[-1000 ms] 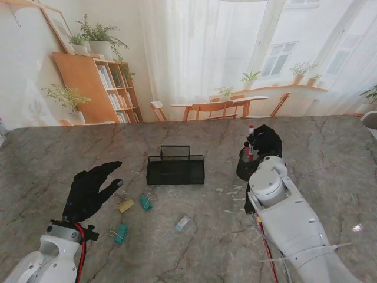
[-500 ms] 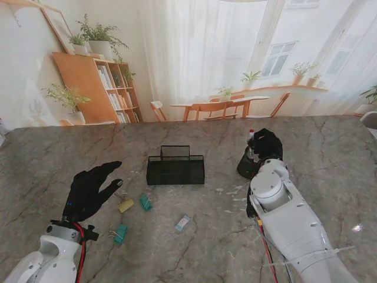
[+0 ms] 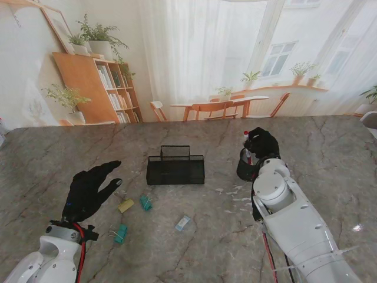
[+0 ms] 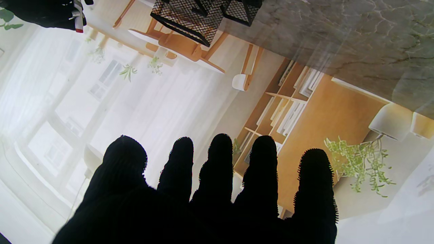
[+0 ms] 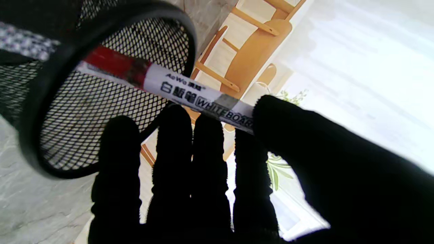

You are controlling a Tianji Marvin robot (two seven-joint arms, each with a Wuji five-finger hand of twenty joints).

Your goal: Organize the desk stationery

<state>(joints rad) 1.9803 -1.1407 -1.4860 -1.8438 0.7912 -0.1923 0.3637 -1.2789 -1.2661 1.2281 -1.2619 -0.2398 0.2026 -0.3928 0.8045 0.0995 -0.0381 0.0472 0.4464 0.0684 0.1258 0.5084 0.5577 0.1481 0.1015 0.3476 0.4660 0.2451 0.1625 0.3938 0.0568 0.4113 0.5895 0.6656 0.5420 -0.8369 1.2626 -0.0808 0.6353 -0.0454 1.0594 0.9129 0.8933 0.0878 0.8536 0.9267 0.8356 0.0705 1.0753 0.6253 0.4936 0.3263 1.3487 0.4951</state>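
Observation:
My right hand [image 3: 263, 143] is shut on a white whiteboard marker [image 3: 246, 141] with a red end, pinched between thumb and fingers [image 5: 210, 162]. It holds the marker [image 5: 190, 96] slanted, red end inside the round black mesh pen cup [image 3: 243, 169], whose rim [image 5: 30, 135] shows close up in the right wrist view. A black mesh desk organizer [image 3: 175, 167] stands mid-table. My left hand [image 3: 88, 190] hovers open at the left, fingers [image 4: 220, 159] spread, holding nothing. Near it lie a yellow clip [image 3: 126, 206], two teal clips [image 3: 145, 203] [image 3: 121, 233] and a pale blue piece [image 3: 182, 223].
Small white scraps [image 3: 235, 194] are scattered on the marble table [image 3: 330, 165] between the organizer [image 4: 203, 17] and my right arm. A printed backdrop of a room stands along the table's far edge.
My right hand has barely moved. The left hand has not moved.

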